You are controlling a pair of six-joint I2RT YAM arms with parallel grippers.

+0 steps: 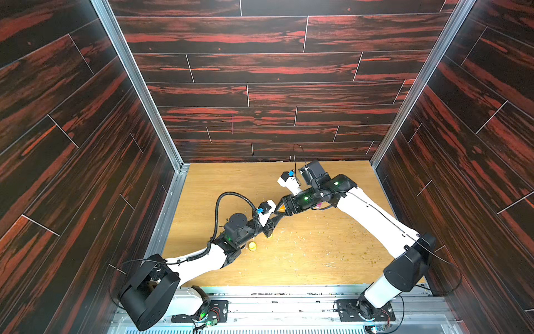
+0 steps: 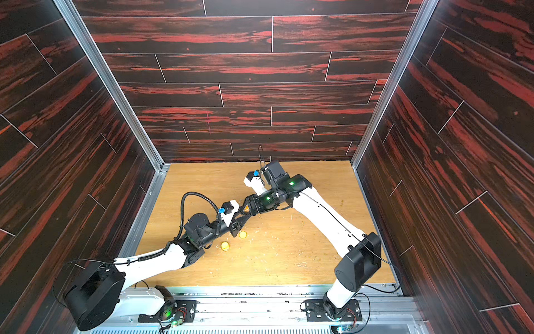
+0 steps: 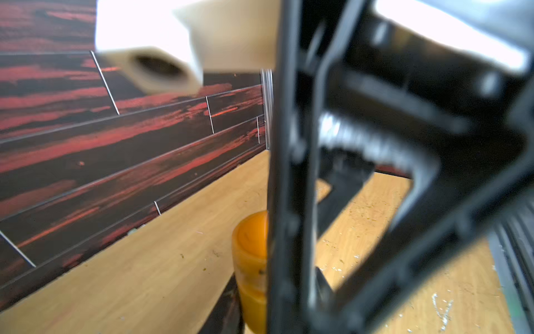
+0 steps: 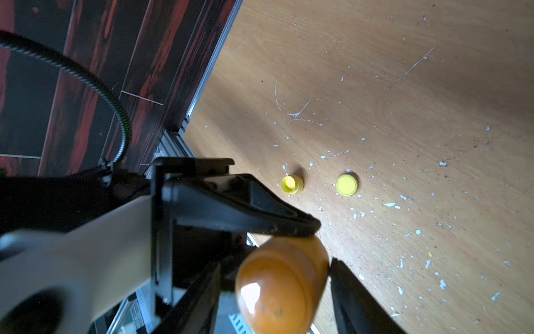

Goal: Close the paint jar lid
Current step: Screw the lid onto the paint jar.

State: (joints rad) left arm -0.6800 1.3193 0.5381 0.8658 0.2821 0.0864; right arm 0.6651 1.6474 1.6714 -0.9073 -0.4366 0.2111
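Note:
An orange paint jar (image 4: 281, 286) is held above the table, with my left gripper (image 3: 260, 303) shut on its body; one left finger (image 4: 245, 214) presses its side. An orange lid (image 3: 250, 231) sits on the jar's end. My right gripper (image 4: 274, 263) is open, its fingers (image 4: 355, 297) standing on either side of the lid end, with a gap on one side. In both top views the two grippers meet over the table's middle, with a sliver of the orange jar (image 1: 281, 207) (image 2: 246, 207) showing between them.
A small open yellow jar (image 4: 292, 184) (image 2: 225, 246) and a loose yellow lid (image 4: 346, 185) (image 2: 242, 234) rest on the wooden table (image 1: 318, 260) just beneath the grippers. Dried paint flecks dot the table. Dark red walls enclose three sides.

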